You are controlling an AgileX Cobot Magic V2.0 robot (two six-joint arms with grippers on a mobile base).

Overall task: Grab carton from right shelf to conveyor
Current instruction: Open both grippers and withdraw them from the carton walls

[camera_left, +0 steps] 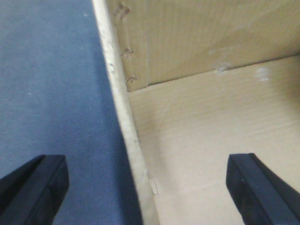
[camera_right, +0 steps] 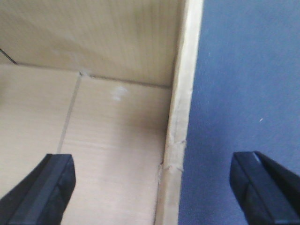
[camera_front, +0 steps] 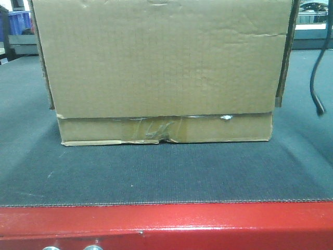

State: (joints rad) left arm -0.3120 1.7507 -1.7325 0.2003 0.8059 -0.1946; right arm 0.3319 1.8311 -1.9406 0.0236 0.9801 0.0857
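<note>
The carton (camera_front: pixel 164 67), a large brown cardboard box with a taped, torn lower edge, stands on the dark grey conveyor (camera_front: pixel 156 177) behind its red frame edge (camera_front: pixel 166 221). My left gripper (camera_left: pixel 147 190) is open, its black fingers (camera_left: pixel 33 187) straddling the carton's left wall (camera_left: pixel 126 136) from above, one outside over the belt (camera_left: pixel 51 84), one inside the open box. My right gripper (camera_right: pixel 152 190) is open, straddling the carton's right wall (camera_right: pixel 178 136) the same way. The carton's bare inner floor (camera_right: pixel 108 140) shows. The right shelf is out of view.
A black cable (camera_front: pixel 315 78) hangs at the right of the carton. Blue bins (camera_front: pixel 18 21) stand far back left. Two silver bolts (camera_front: pixel 70 248) sit on the red frame at the bottom edge.
</note>
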